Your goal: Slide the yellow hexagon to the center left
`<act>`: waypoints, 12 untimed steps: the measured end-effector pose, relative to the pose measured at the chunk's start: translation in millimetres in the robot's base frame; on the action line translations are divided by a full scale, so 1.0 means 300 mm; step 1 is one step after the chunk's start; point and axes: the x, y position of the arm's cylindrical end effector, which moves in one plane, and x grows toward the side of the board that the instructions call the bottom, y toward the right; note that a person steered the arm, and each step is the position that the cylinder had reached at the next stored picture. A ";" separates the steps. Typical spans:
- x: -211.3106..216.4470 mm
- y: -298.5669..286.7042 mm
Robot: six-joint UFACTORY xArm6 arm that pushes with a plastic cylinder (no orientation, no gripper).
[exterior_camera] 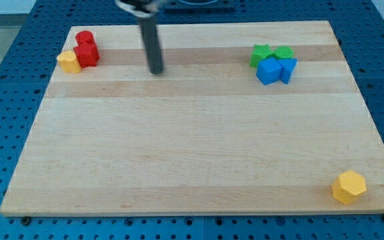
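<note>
The yellow hexagon (349, 187) sits near the bottom right corner of the wooden board (199, 147). My tip (157, 71) rests on the board near the view's top, left of the middle, far from the hexagon. It stands to the right of a cluster at the top left: a yellow block (69, 61) touching two red blocks (86, 49). The tip touches no block.
At the top right, two green blocks (262, 54) (284, 53) sit against two blue blocks (269, 71) (288, 69). The board lies on a blue perforated table (5, 80).
</note>
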 end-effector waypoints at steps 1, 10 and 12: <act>0.270 0.253; 0.662 0.321; 0.397 -0.199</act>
